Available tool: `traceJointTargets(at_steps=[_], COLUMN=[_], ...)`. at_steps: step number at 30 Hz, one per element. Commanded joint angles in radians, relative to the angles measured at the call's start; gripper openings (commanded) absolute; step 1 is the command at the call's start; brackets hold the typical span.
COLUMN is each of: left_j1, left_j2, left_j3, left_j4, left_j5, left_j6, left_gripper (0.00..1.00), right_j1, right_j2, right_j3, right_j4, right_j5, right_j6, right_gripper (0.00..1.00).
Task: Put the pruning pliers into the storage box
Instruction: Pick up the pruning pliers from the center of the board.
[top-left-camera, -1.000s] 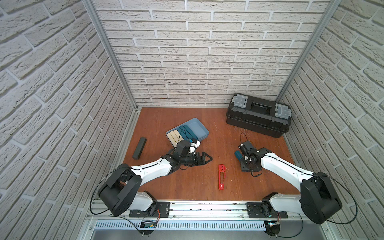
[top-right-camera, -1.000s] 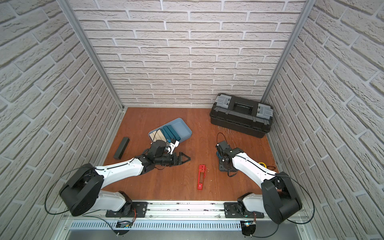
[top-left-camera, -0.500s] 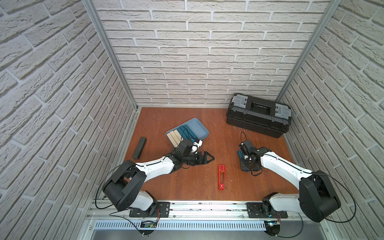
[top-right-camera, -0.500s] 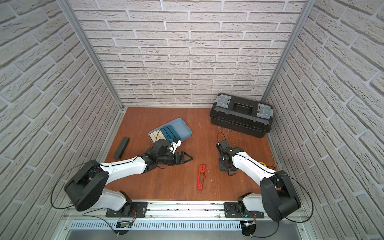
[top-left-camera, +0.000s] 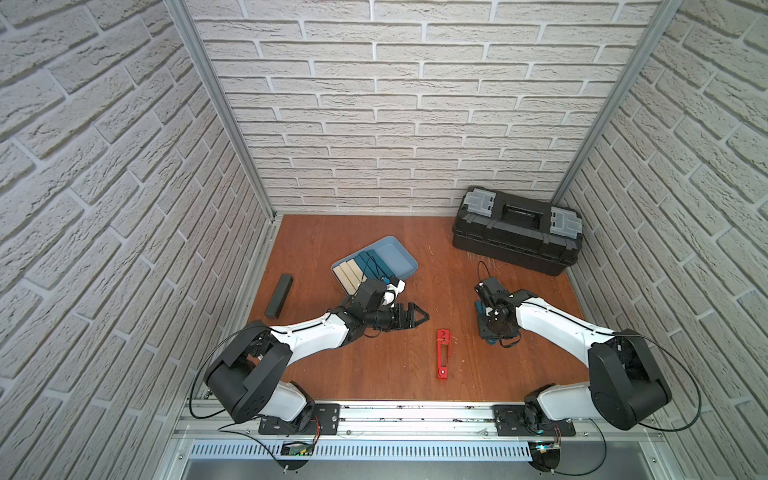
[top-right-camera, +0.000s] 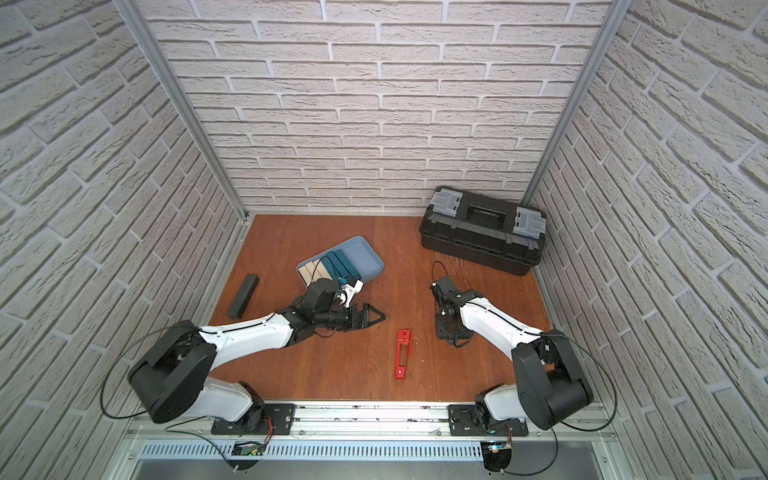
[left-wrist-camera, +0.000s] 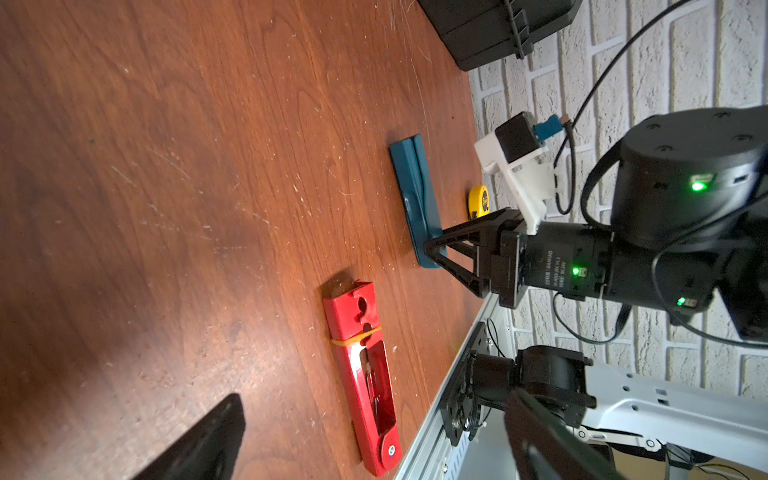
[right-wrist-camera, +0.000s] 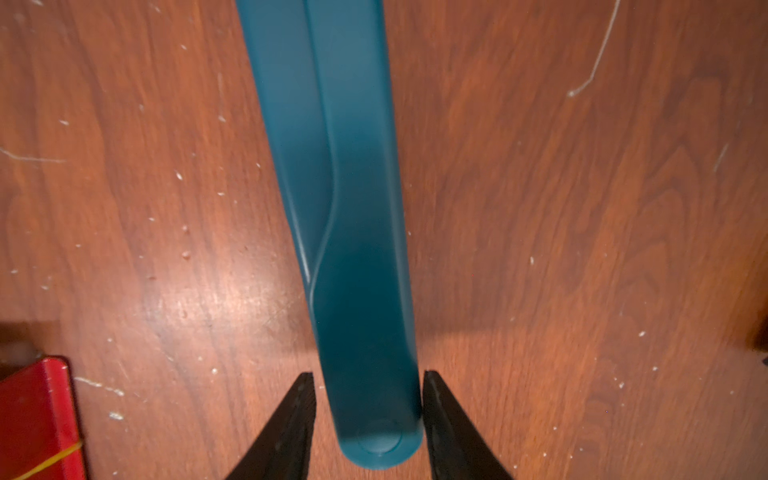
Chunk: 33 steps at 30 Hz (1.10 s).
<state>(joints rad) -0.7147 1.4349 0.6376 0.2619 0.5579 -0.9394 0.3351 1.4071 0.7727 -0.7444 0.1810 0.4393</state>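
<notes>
The light blue storage box (top-left-camera: 397, 258) (top-right-camera: 362, 255) sits left of centre and holds beige pliers (top-left-camera: 349, 274) and teal pliers (top-left-camera: 371, 266) side by side. One teal pruning pliers (right-wrist-camera: 353, 249) (left-wrist-camera: 415, 199) lies flat on the table. My right gripper (right-wrist-camera: 368, 376) (top-left-camera: 489, 332) is down over its end with the jaws open around it; one finger touches and the other stands a sliver off. A red slotted pliers (top-left-camera: 443, 353) (top-right-camera: 402, 353) (left-wrist-camera: 361, 374) lies near the front. My left gripper (top-left-camera: 411, 320) (top-right-camera: 368, 319) hovers open and empty between the box and the red pliers.
A big black toolbox (top-left-camera: 515, 237) stands at the back right. A dark grey bar (top-left-camera: 279, 295) lies at the left edge. A yellow tape measure (left-wrist-camera: 478, 201) sits by the right wall behind my right arm. The metal rail (top-left-camera: 415, 419) runs along the front.
My left gripper has edged a little to the right, away from the box. My right gripper has stayed over the teal pliers on the table.
</notes>
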Motion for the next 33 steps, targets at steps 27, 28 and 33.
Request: traceJointTargets(at_steps=[27,28,33], left_j1=[0.03,0.024,-0.018], left_j2=[-0.022,-0.006,0.038], left_j3=[0.064,0.074,0.138], left_j4=[0.13,0.17,0.215], left_j5=[0.01,0.017,-0.016], left_j6=[-0.109,-0.131,-0.138], left_gripper=[0.98,0.98,0.98], right_j1=[-0.001,-0.001,0.001], right_j2=[-0.296,-0.327,-0.4], right_j3=[0.058,0.059,0.06], right_j4=[0.019,0.018,-0.011], right_j5=[-0.129,-0.153,-0.2], right_j6=[-0.063,-0.068,-0.057], right_gripper=[0.03,0.03,0.03])
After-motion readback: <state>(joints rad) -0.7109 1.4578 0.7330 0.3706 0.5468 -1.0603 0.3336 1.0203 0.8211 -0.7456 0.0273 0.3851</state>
